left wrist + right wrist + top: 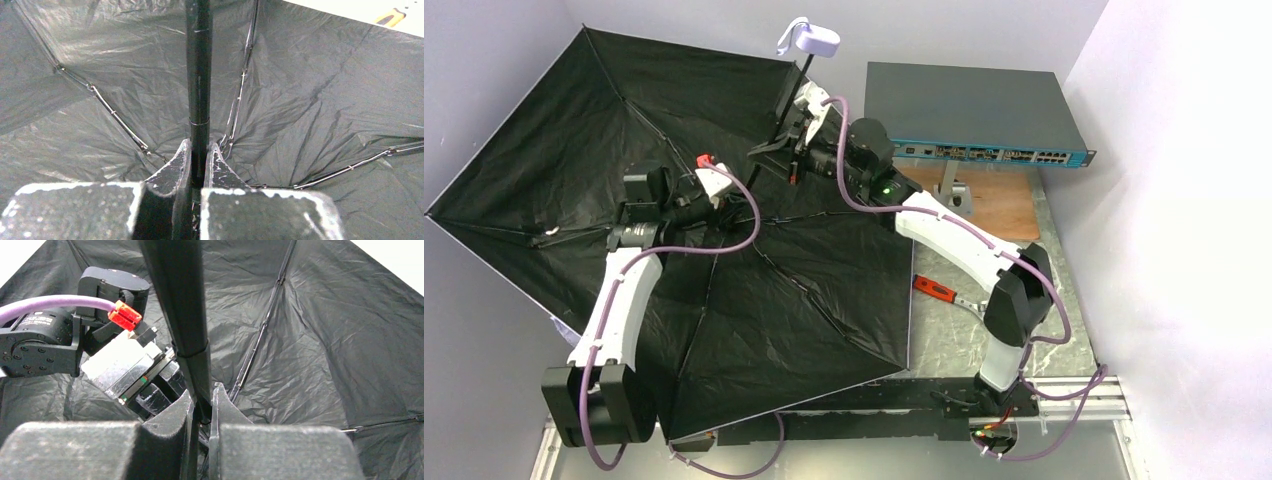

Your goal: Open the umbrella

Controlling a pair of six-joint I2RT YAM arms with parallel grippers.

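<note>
- Black lining of the pale-edged compact folding umbrella [804, 290] faces my overhead camera. The canopy is spread wide over the left and middle of the table, with its thin ribs stretched out.
- Grey mottled table [949, 335] shows bare only on the right side, beside the canopy's edge.
- Dark grey network switch [969, 105] with a teal port strip sits at the far right, clear of the fabric.
- Brown wooden board [1004, 200] lies just in front of the switch.
- My left gripper [200, 157] is low inside the canopy, and its fingers are pressed together on the thin black shaft [199, 75], one on each side.
- My right gripper [202, 400] is clamped on the same shaft farther out toward the handle. From its wrist camera I see the left gripper just beyond it.
- Small lavender handle [814, 42] with a looped strap tops the shaft, which tilts toward the back wall.
- Red-handled tool [936, 289] lies on the table just beside the canopy's right edge.
</note>
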